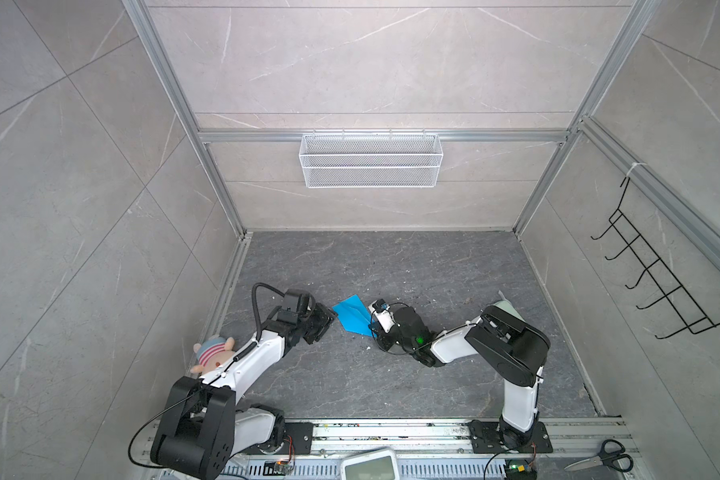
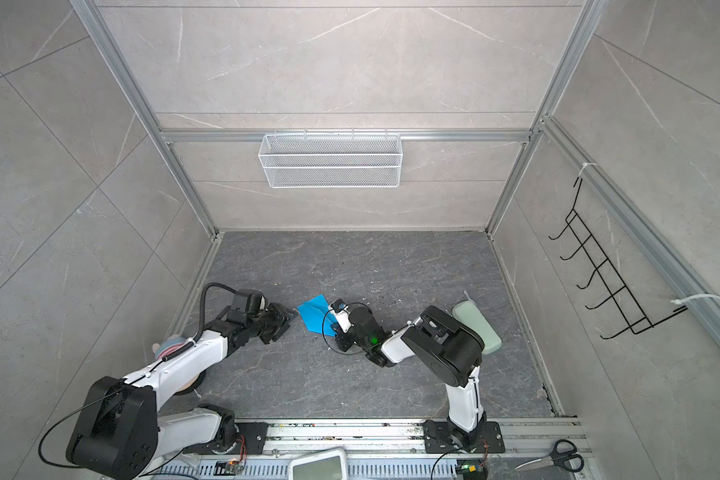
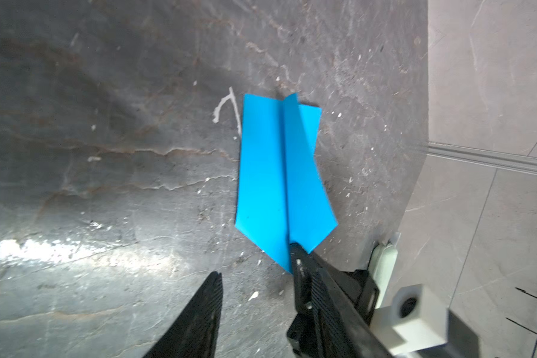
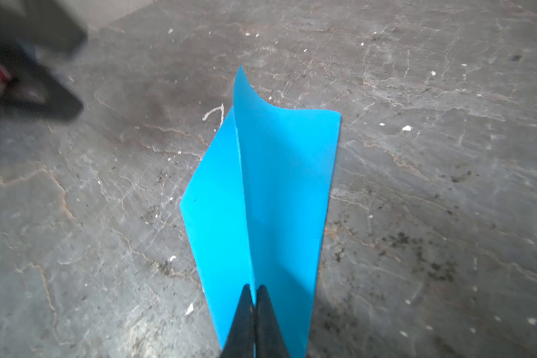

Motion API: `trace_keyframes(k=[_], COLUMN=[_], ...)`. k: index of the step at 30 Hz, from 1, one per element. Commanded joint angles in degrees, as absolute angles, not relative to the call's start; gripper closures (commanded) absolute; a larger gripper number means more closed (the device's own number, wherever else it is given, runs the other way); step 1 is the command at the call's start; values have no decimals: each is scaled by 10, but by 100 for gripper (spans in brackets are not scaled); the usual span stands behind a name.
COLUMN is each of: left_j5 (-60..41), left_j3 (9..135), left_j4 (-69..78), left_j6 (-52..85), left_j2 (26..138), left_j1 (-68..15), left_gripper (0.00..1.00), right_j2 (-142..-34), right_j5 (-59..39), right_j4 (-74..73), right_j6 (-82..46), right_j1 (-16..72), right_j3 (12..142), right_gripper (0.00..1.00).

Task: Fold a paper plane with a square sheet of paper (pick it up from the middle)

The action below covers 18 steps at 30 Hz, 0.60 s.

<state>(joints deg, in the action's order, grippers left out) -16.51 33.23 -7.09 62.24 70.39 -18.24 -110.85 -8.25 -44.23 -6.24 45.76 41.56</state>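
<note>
the right end effector (image 4: 255,291) is clamped on the raised centre fold of the paper plane (image 4: 279,186), its black fingertips (image 4: 245,300) pressed together with the blue paper between them at the plane's narrow end. the plane's wings lie spread on the dark stone-patterned table (image 4: 431,186), and the far corner of the fold curls upward. in both top views the plane sits a little left of the table's middle, with the right end effector at its 4 o'clock. the left end effector (image 1: 325,326) is at the plane's 9 o'clock, just beside its tip, jaws parted and holding nothing; i cannot tell if it touches the paper. farther out, a plush toy (image 1: 215,353) lies at the plane's 8 o'clock beside the left arm, and a pale green oblong object (image 2: 476,328) lies at 3 o'clock behind the right arm. scissors (image 1: 603,457) rest at 5 o'clock by the front rail. a white wire basket (image 1: 371,160) hangs at 12 o'clock on the back wall.
</note>
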Motion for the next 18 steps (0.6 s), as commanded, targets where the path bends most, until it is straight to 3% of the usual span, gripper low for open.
trace_keyframes(k=[1, 11, 18], left_j5=[-166, -180, -179], left_j3=[312, 342, 366], left_j4=[-27, 55, 70], left_j6=[629, 627, 624], left_j2=[695, 796, 856], left_j1=[-202, -257, -262], left_gripper=[53, 77, 84], right_j2=[-1098, -1106, -1111], right_j5=[-142, -200, -214], right_j4=[-473, -481, -486], right_j6=[-101, -126, -135], right_j1=[446, 430, 426], right_j3=[405, 410, 408], right_gripper=[96, 98, 98])
